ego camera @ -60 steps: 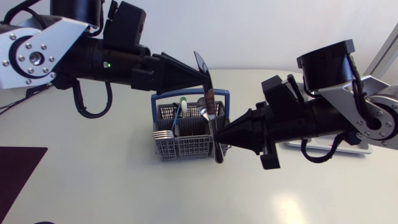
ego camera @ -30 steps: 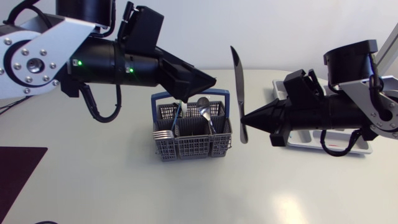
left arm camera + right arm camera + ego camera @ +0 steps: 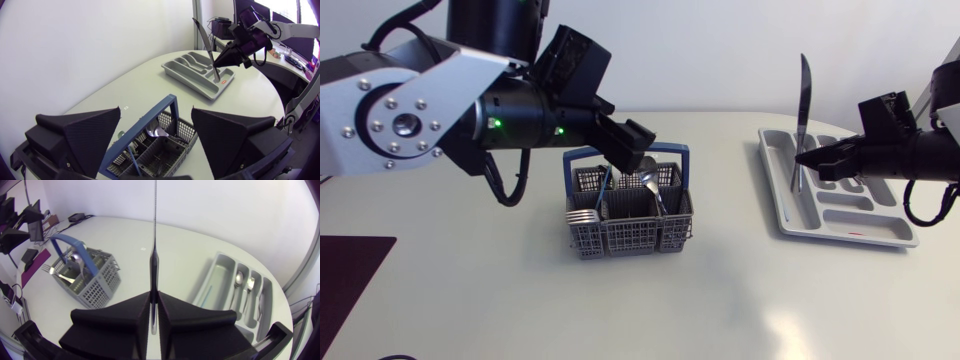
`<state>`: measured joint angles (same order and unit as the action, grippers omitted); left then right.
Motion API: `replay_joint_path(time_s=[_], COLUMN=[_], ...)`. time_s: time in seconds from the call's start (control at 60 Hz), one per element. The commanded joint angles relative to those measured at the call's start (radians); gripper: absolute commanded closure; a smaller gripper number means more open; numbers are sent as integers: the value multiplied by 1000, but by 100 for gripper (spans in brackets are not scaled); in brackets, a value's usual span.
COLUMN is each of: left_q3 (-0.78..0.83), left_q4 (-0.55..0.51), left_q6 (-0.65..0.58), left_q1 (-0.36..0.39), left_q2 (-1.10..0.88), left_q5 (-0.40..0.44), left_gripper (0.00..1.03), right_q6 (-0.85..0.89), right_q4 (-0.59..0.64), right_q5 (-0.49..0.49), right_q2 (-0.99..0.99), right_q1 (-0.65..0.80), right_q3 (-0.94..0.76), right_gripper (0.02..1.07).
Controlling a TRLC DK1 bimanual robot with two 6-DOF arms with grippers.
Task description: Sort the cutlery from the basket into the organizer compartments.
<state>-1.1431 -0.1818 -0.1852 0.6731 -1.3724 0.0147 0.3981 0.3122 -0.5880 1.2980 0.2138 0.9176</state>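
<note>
Steel catches the light where the knife (image 3: 802, 110) stands upright, pinched low on its handle by the right claw (image 3: 807, 158) over the left part of the grey plastic organizer (image 3: 772, 190) at the right of the pale tabletop (image 3: 470, 300); which compartment lies under the tip cannot be told. At the middle, the left claw (image 3: 632, 152), fingers spread and holding nothing, hangs over the grey mesh basket (image 3: 620, 235) with its blue hoop handle (image 3: 625, 152), forks (image 3: 582, 215) and a spoon (image 3: 648, 172) standing in it. From the left wrist, two broad matte wedges gape on either side of the basket (image 3: 160, 145), the organizer (image 3: 192, 82) far beyond. From the right wrist, the black fingers press flat on the slim handle of the knife (image 3: 155, 230), its blade rising edge-on ahead of the right claw (image 3: 154, 294); beside it run the smooth moulded troughs of the organizer (image 3: 210, 280), where at least three pieces of cutlery (image 3: 239, 280) lie. The step appears to be placing: done well, the blade would be tipped flat, lined up along a long trough and lowered close before release, since so thin and slick a handle could swivel.
</note>
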Motion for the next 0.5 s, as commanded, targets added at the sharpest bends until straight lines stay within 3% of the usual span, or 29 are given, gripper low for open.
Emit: replay_joint_path(time_s=[0.0, 0.167, 0.483], left_q3=[28, 34, 42], left_q4=[10, 18, 48], left_q6=[-25, -43, -65], left_q1=[16, 26, 46], left_q2=[-22, -30, -63], left_q5=[-32, -94, -229], left_gripper=[5, 5, 5], right_q6=[24, 27, -2], right_q4=[5, 13, 24], right_q5=[30, 96, 323], right_q2=[66, 176, 448], right_q1=[58, 144, 245], right_q3=[69, 161, 380], right_gripper=[101, 101, 101])
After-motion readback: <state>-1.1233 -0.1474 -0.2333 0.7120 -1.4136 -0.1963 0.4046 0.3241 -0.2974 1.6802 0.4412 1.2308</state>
